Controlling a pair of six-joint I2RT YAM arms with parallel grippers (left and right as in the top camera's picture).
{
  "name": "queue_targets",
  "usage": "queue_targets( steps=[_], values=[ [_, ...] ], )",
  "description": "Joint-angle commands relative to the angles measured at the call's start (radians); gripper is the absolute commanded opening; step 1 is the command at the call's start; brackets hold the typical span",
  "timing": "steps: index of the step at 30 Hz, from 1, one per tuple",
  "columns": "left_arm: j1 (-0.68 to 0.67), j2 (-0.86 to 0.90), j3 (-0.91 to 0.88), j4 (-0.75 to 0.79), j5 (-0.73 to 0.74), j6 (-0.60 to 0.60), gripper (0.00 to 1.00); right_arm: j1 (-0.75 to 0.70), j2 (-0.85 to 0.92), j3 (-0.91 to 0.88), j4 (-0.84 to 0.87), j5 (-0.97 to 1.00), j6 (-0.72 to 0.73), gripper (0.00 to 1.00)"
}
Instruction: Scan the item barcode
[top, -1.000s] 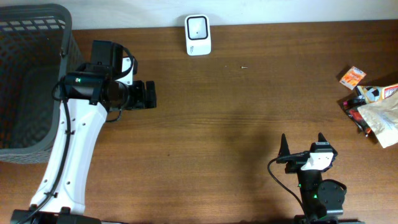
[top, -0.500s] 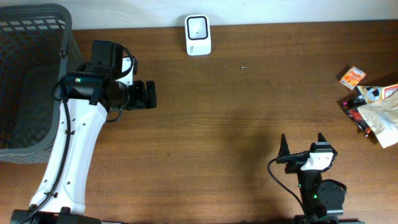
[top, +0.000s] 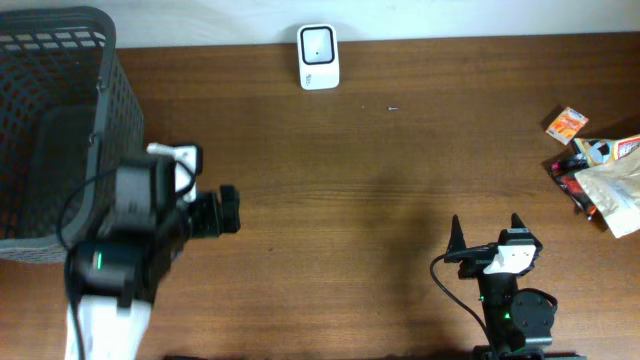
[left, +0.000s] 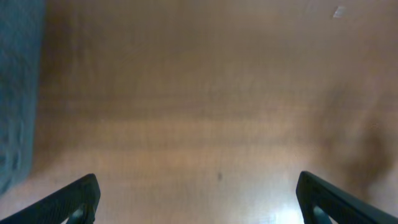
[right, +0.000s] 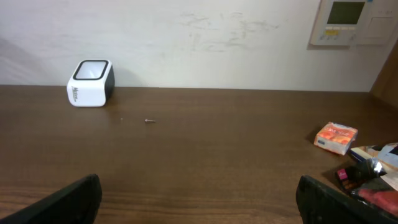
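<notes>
Brown wooden table (top: 350, 180) against a pale wall, with a white scanner (top: 318, 55) standing at the far edge and a dark mesh basket (top: 110, 90) at the left end.

Items to scan lie in a small heap at the right edge, well apart from both arms. A little orange box (top: 567, 122) sits just clear of a tan foil pouch (top: 618, 192), with darker packets beside it.

Right gripper (top: 486, 226) is low at the near edge, its claw spread wide with nothing between the fingers. Left gripper (top: 230, 211) is near the basket, likewise spread and empty over bare wood.

Handling, by judgement:
- The box looks light and stiff enough for a pinch, but thin card would crush. Take it across its two narrow sides and keep the broad faces free for the scanner.
- The pouch looks soft, crinkly and probably slick — grip a sealed edge, not the belly.

No barcode can be made out on either one from the overhead or right wrist views.
</notes>
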Motion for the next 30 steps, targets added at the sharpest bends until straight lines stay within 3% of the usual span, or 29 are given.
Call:
queue_targets(
  steps=[1, 3, 6, 11, 20, 23, 27, 30],
  values=[
    [-0.001, -0.235, -0.185, 0.124, -0.001, 0.013, 0.99, -0.006, -0.007, -0.008, -0.004, 0.002, -0.003, 0.98],
    [0.012, -0.458, -0.349, 0.225, 0.024, 0.013, 0.99, -0.006, -0.007, -0.008, -0.004, 0.002, -0.003, 0.98],
    [0.030, -0.651, -0.496, 0.311, 0.024, 0.018, 0.99, -0.006, -0.007, -0.008, -0.004, 0.002, -0.003, 0.98],
    [0.032, -0.752, -0.635, 0.465, 0.024, 0.047, 0.99, -0.006, -0.007, -0.008, -0.004, 0.002, -0.003, 0.98],
    [0.095, -1.001, -0.988, 0.987, 0.051, 0.080, 0.99, -0.006, -0.007, -0.008, -0.004, 0.002, -0.003, 0.98],
    [0.095, -1.008, -1.068, 1.140, 0.055, 0.080, 0.99, -0.006, -0.007, -0.008, -0.004, 0.002, -0.003, 0.98],
    [0.111, -1.008, -1.093, 1.168, 0.077, 0.126, 0.99, -0.006, -0.007, -0.008, -0.004, 0.002, -0.003, 0.98],
    [0.121, -1.008, -1.093, 1.078, 0.077, 0.125, 0.99, -0.006, -0.007, -0.008, -0.004, 0.002, -0.003, 0.98]
  ],
)
